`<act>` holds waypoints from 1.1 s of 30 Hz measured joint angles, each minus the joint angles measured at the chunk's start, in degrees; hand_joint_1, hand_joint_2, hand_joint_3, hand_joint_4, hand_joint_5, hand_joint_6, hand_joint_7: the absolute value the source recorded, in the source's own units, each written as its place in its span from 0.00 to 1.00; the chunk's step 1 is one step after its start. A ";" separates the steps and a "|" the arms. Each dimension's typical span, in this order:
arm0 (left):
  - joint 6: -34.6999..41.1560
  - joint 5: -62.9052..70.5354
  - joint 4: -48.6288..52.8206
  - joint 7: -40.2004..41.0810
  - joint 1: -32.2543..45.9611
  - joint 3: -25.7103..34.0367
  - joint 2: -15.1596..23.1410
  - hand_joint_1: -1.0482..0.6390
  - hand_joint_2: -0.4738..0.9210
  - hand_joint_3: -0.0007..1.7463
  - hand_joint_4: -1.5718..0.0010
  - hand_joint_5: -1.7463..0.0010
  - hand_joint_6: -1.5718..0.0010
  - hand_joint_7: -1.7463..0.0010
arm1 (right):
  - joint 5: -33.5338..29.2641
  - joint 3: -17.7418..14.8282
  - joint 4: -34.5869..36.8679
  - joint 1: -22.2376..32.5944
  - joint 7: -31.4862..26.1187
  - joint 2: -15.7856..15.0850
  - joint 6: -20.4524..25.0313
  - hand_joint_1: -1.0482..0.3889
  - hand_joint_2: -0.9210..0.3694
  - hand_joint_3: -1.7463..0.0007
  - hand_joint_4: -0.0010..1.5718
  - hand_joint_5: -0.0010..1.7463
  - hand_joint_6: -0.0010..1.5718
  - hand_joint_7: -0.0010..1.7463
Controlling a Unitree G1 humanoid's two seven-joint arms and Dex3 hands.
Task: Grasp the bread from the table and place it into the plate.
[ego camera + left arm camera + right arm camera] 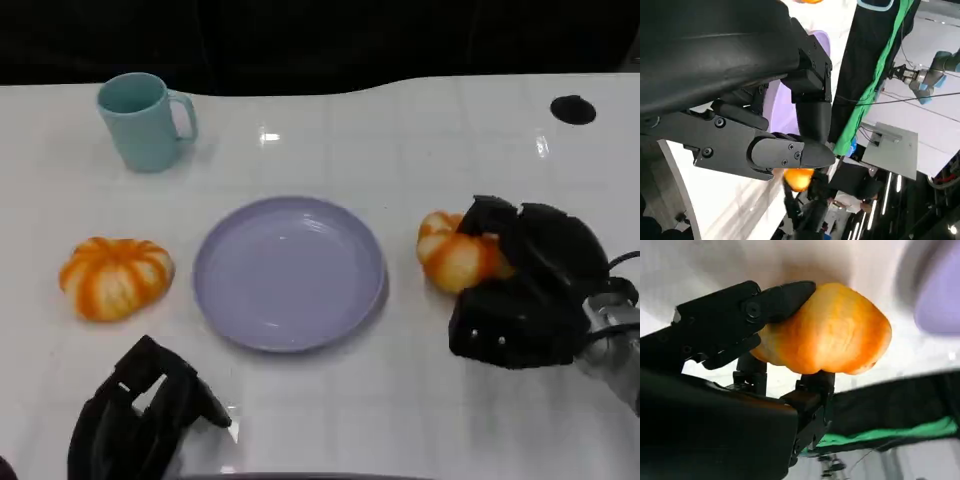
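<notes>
Our right robot hand (pixel 520 290) grips the bread (pixel 455 253) near the worktop's right edge; the plate (pixel 289 272) waits empty, left robot hand (pixel 140 415) idle.

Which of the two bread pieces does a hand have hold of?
The bread right of the plate: the right hand grips it. The other bread lies untouched.
</notes>
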 measured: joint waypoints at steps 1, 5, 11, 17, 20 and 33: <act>0.01 0.00 0.00 0.04 -0.01 -0.05 0.00 0.29 1.00 0.14 0.60 0.00 0.66 0.15 | 1.02 -0.90 -0.18 -0.05 0.41 0.02 -0.63 0.62 0.03 0.74 0.41 1.00 0.32 1.00; 0.37 -0.06 0.00 0.44 -0.07 -0.21 -0.04 0.30 1.00 0.14 0.60 0.00 0.67 0.15 | 3.22 -2.92 -1.29 -0.47 1.58 0.36 -3.21 0.63 0.06 0.72 0.44 1.00 0.36 0.98; 0.54 -0.12 0.00 0.44 -0.11 -0.29 -0.15 0.30 1.00 0.14 0.60 0.00 0.67 0.14 | 4.36 -4.52 -2.44 -1.43 2.85 1.19 -5.00 0.66 0.13 0.64 0.46 1.00 0.37 0.99; 0.58 -0.09 0.00 0.45 -0.17 -0.45 -0.34 0.29 1.00 0.14 0.60 0.00 0.67 0.14 | 4.02 -4.28 -5.16 -2.56 3.60 2.93 -7.06 0.67 0.20 0.57 0.47 1.00 0.38 0.98; 0.59 -0.01 0.00 0.75 -0.17 -0.46 -0.34 0.30 1.00 0.14 0.60 0.00 0.67 0.14 | 3.48 -3.55 -6.04 -3.58 3.82 4.37 -7.21 0.65 0.24 0.49 0.50 1.00 0.38 0.99; 0.78 0.00 -0.03 0.74 -0.02 -0.46 -0.08 0.29 1.00 0.14 0.60 0.00 0.67 0.15 | -2.66 2.68 -4.89 -7.48 2.27 13.04 -3.24 0.63 0.29 0.44 0.54 1.00 0.40 1.00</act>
